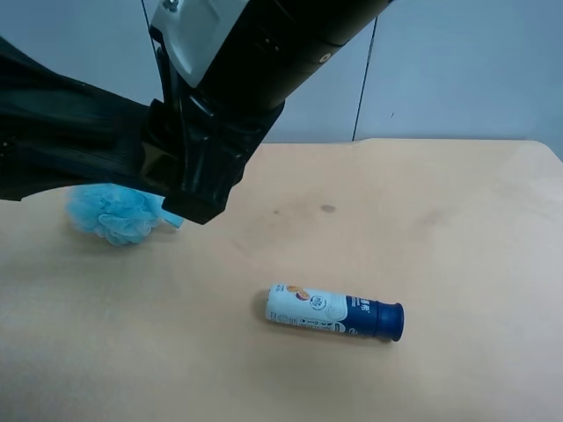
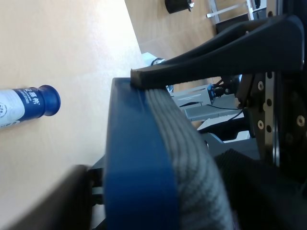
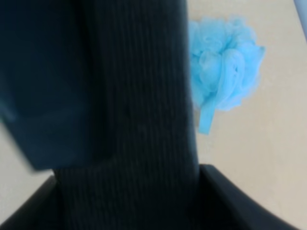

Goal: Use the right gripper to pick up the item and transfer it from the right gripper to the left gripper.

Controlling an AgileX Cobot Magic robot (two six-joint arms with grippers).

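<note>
The item [image 3: 129, 120], a dark block with a ribbed felt face and a blue band [image 2: 139, 163], hangs in the air between both grippers. My right gripper [image 3: 129, 191] is shut on it, with its black jaws on both sides at the near end. In the left wrist view one of the right gripper's fingers [image 2: 216, 48] presses on the block's far end. My left gripper [image 2: 158, 201] has the block wedged between its jaws. In the exterior high view the plastic-wrapped arm from the left and the white-bracketed arm from the top meet at the grippers [image 1: 189, 180], which hide the item.
A fluffy light-blue bath pouf [image 1: 119, 214] [image 3: 225, 67] lies on the wooden table [image 1: 440, 229] below the joined grippers. A white-and-navy bottle [image 1: 334, 312] [image 2: 29, 103] lies on its side near the table's middle front.
</note>
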